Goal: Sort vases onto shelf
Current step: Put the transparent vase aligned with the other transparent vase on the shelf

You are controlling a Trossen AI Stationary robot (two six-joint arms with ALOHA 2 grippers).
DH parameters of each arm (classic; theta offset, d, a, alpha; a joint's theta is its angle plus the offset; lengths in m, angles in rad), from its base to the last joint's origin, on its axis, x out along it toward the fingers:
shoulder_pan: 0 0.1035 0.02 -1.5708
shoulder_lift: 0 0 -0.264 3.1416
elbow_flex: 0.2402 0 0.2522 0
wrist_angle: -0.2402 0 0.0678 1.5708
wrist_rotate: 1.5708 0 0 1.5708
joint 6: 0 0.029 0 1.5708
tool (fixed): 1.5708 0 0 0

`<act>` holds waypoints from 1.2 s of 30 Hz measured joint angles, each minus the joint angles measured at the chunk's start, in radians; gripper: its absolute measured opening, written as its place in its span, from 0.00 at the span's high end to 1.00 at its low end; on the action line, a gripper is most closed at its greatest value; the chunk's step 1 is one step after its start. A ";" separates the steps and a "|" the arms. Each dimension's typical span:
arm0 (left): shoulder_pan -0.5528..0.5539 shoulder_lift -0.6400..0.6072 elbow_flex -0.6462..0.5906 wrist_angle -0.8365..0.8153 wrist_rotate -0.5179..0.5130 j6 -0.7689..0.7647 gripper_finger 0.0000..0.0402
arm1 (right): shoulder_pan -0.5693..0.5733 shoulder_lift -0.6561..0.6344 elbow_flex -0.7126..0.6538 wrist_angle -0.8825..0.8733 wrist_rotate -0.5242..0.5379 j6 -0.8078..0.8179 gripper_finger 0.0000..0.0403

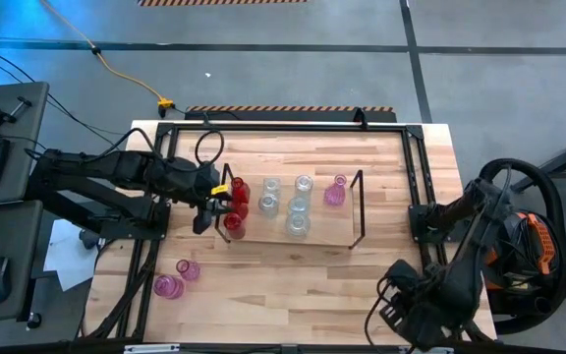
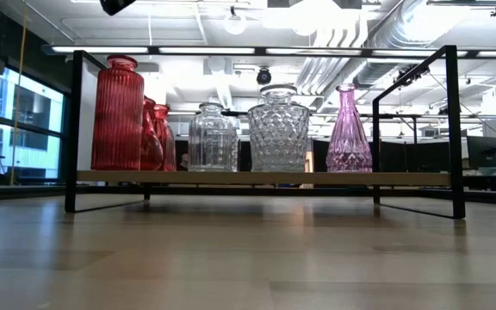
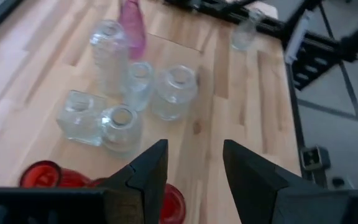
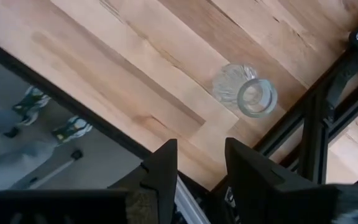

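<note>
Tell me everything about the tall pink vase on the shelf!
The pink vase looks like see-through glass with a cut diamond pattern. It has a wide, rounded bottom and a long thin neck with a small open mouth at the top. It stands upright on the light wooden board of the shelf, at the end farthest from the red vases, a little apart from the clear vases beside it. From above it sits near the shelf's black wire end. Nothing grips it.

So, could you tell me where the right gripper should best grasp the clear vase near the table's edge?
Probably the neck, just under the rim, coming straight down. The clear vase stands upright, mouth up, its faceted body wider than the neck. The open right gripper is above it; the black frame crowds one side.
</note>
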 joint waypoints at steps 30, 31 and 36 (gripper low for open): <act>-0.063 0.000 0.000 -0.005 0.114 0.090 0.63 | -0.147 0.121 -0.137 0.015 -0.197 0.245 0.71; -0.063 0.000 0.000 -0.005 0.121 0.086 0.63 | -0.147 0.122 -0.143 0.015 -0.208 0.242 0.71; -0.063 0.000 0.000 -0.006 0.123 0.080 0.63 | -0.146 0.121 -0.146 0.001 -0.173 0.226 0.71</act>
